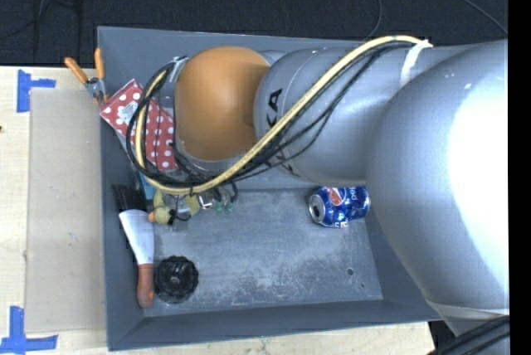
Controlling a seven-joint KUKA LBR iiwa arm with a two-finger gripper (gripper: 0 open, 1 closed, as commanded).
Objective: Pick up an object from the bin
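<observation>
While peering down into grey bin (pixel 249 327), starting far left: red white-dotted box (pixel 124 109) up in top-left corner, tilted, partly under looping cables (pixel 290 117). Just below it, black flat piece (pixel 124 197) against left wall. Next, white spatula-like thing (pixel 137 237) lying along that wall, brown handle end toward front wall. Right beside the handle: black round knob (pixel 175 279), touching or nearly so, hard to call. Small yellow piece (pixel 159 216) just beside spatula's white end.

Then the tool (pixel 195 198): down low in bin's left half, nearest to small yellow piece and red white-dotted box, mostly tucked under orange wrist cover (pixel 216 100). Spread or pressed together? Can't tell. Pinching anything? Can't tell either.

Further right, well apart from left-hand cluster: crushed blue can (pixel 338 206) on its side on bare bin floor, close under the arm (pixel 448 179). Far right: silver arm bulk over bin's right side, black & yellow cables strung along it to the wrist.
</observation>
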